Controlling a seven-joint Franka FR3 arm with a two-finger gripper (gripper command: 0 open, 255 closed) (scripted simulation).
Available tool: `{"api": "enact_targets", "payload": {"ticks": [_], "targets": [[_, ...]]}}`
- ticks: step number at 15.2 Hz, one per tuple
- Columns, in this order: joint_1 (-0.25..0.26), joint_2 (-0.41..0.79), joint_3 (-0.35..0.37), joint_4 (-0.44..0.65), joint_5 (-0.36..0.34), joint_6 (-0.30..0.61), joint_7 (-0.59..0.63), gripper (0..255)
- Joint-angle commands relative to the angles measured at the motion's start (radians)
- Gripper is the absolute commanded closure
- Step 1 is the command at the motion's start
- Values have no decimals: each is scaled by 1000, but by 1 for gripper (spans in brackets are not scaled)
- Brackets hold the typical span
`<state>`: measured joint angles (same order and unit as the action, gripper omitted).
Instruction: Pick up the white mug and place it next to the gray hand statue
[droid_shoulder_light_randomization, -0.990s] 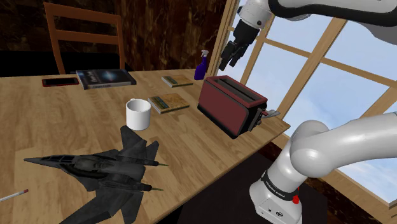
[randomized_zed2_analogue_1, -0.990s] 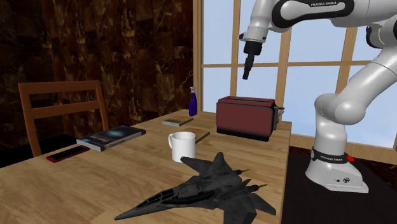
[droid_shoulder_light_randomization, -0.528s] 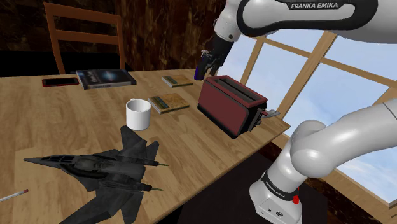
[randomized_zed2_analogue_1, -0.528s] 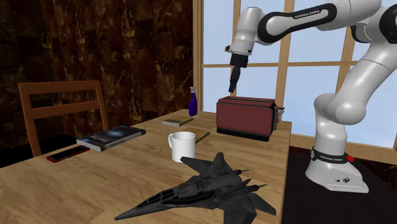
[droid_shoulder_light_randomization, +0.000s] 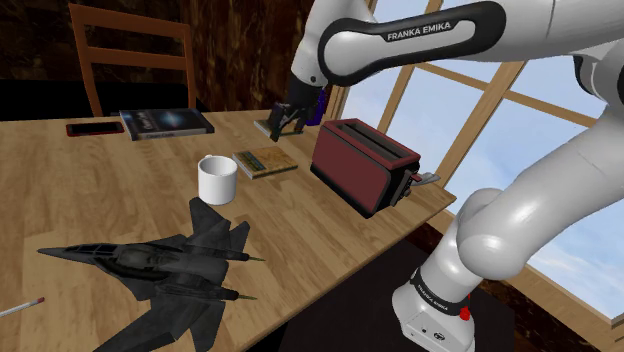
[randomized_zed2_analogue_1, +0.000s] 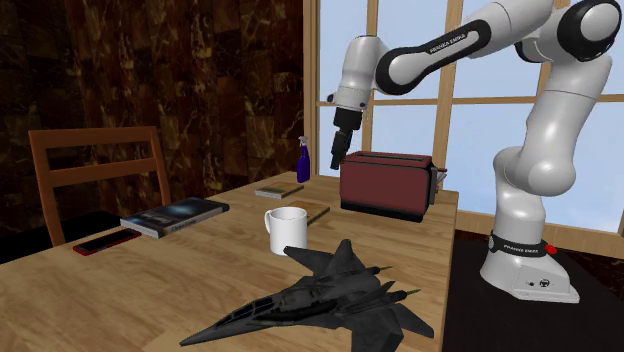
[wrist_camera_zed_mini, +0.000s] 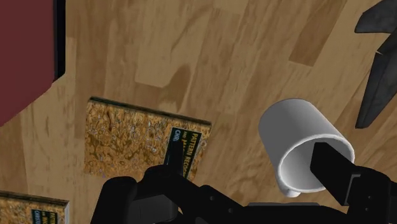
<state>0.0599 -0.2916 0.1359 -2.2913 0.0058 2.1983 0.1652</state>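
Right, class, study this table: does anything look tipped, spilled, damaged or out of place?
Nothing is tipped, spilled or broken: the white mug stands upright, the book beside it lies flat. The one oddity is a black model jet sharing the table with a red toaster.

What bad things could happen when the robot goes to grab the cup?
1. The toy jet lies right beside the mug, so the open jaws might bump it on the way down.
2. The book lies close on the mug's other side, and a jaw could catch its edge.
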Motion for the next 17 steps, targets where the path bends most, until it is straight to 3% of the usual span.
{"api": "enact_targets", "payload": {"ticks": [1, 11, 17], "targets": [[4, 67, 19, 18, -7, 50, 33, 0], [37, 437, 73, 234, -106, 192, 201, 0], [42, 491, 67, 232, -127, 246, 216, 0]]}}
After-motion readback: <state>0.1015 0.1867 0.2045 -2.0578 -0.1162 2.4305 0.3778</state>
